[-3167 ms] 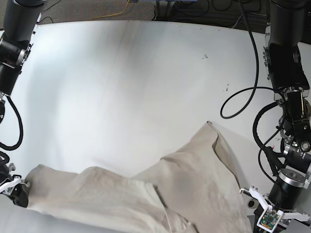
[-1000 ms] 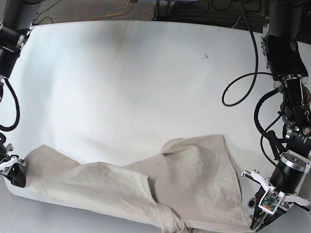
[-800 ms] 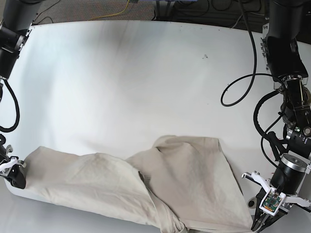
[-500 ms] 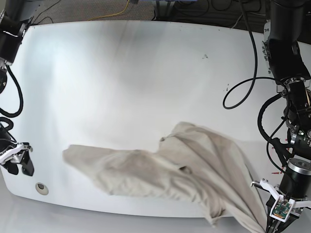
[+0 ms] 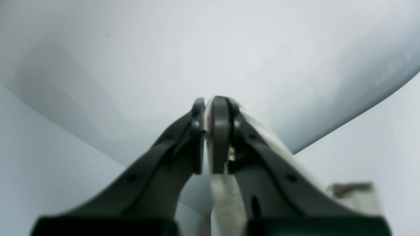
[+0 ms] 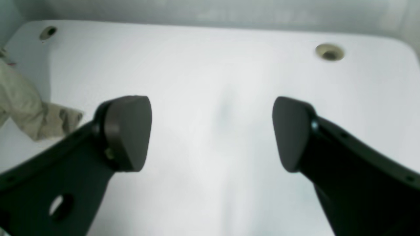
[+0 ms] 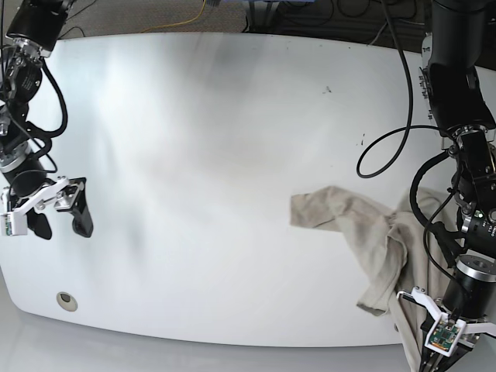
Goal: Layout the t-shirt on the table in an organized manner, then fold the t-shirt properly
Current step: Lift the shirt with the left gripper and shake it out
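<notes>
While clamped on the t-shirt (image 7: 364, 232) at near right tabletop (image 7: 217, 155) edge: left gripper (image 5: 206, 131). Right gripper (image 6: 211, 131): spread wide, empty, over bare left side.

Both arms are black and jointed, trailing looped black cables, each ending in a white bracket; the left gripper (image 7: 434, 363) carries a small green circuit board, the right gripper (image 7: 60, 218) dark rounded fingers (image 6: 126, 132).

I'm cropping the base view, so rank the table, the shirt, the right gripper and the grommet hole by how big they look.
1. table
2. shirt
3. right gripper, open
4. grommet hole
</notes>
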